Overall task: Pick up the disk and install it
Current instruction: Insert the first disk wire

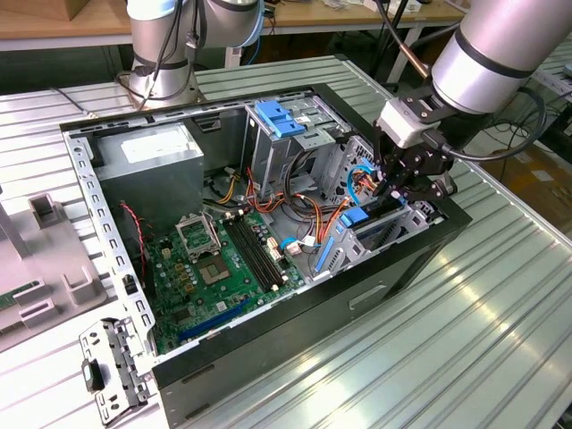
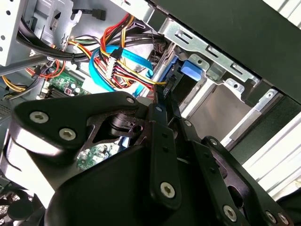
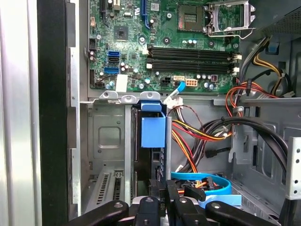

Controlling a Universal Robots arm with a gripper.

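**A:** Disk position to be logged, with surroundings, largest item first.

**B:** A ribbed metal table point(image 1: 500, 340) is noted, with an open computer case point(image 1: 268, 375) laid on its side upon it. The silver arm point(image 1: 500, 45) is seen reaching in from the exterior view's right. Inside the case, a grey power supply box point(image 1: 152, 156) is recorded toward the exterior view's left. The green motherboard point(image 1: 210, 268) lies just beside it, and a tall metal drive cage point(image 1: 286, 134) stands at the far wall.

**A:** And the disk itself?

**B:** The disk point(image 1: 362, 225) is found on edge in the low bay at the case's corner, on the exterior view's right. In the first wrist view its blue carrier tab point(image 3: 154, 134) is seen upright between the bay's metal walls. The motherboard lies beyond it.

**A:** Gripper state?

**B:** The gripper point(image 1: 399, 192) is placed at the disk's near edge. In both wrist views the fingers point(image 3: 163, 186) are seen drawn narrow, tips almost together point(image 2: 164, 94). Whether the disk's edge is pinched cannot be told.

**A:** Smaller items?

**B:** A flat blue cable point(image 3: 202, 181) and red, yellow and orange wires point(image 3: 188, 141) are noted just beside the bay. A loose metal bracket point(image 1: 112, 371) lies on the table near the case.
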